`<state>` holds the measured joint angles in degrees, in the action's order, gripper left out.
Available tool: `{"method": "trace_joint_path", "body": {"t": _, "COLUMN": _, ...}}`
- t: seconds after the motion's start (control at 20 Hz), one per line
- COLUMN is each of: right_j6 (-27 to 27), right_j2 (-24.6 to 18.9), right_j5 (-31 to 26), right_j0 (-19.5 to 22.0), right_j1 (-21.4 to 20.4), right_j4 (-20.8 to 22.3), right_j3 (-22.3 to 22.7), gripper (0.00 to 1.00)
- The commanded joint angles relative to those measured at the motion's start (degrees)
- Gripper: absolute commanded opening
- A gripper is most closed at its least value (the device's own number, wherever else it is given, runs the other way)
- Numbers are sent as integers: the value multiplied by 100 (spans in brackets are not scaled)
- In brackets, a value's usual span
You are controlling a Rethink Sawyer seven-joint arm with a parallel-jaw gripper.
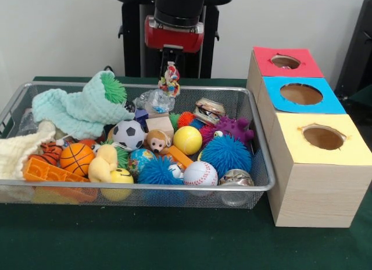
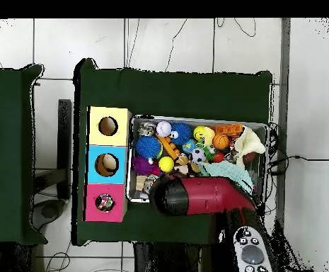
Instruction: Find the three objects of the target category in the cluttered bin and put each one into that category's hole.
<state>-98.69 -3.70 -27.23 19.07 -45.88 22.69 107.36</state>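
My gripper (image 1: 170, 65) hangs over the far rim of the wire-mesh bin (image 1: 52, 84). It is shut on a small white plastic wrapper (image 1: 170, 79) with red, yellow and blue spots, which dangles above the toys. In the overhead view the red arm (image 2: 202, 196) covers the gripper and the wrapper. The red-panel hole (image 1: 285, 61) is the farthest of three on the wooden box, to the right of the bin. In the overhead view something with coloured spots shows inside this hole (image 2: 104, 202). I see no other spotted wrapper in the bin.
The bin holds a mint-green waffle cloth (image 1: 81, 107), a cream knitted cloth (image 1: 14, 151), several balls, spiky blue toys (image 1: 225, 154) and an orange block (image 1: 52, 172). The blue-panel hole (image 1: 301, 94) and the yellow-panel hole (image 1: 323, 137) lie nearer the camera.
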Motion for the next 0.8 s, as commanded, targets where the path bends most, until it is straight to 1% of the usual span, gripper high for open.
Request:
{"method": "trace_joint_path", "body": {"t": 0.05, "right_j6": -1335, "right_j2": 205, "right_j5": -208, "right_j0": -209, "right_j1": -16, "right_j4": -428, "right_j3": 753, "gripper": 0}}
{"method": "trace_joint_path", "body": {"t": 0.3, "right_j6": -1601, "right_j2": 321, "right_j5": 34, "right_j0": -538, "right_j1": 88, "right_j4": -821, "right_j3": 990, "gripper": 0}}
{"method": "trace_joint_path", "body": {"t": 0.65, "right_j6": -1749, "right_j2": 615, "right_j5": 376, "right_j0": -981, "right_j1": 236, "right_j4": -1078, "right_j3": 1060, "gripper": 0}}
{"method": "trace_joint_path", "body": {"t": 0.8, "right_j6": -1696, "right_j2": 676, "right_j5": 489, "right_j0": -1040, "right_j1": 316, "right_j4": -1132, "right_j3": 1044, "gripper": 0}}
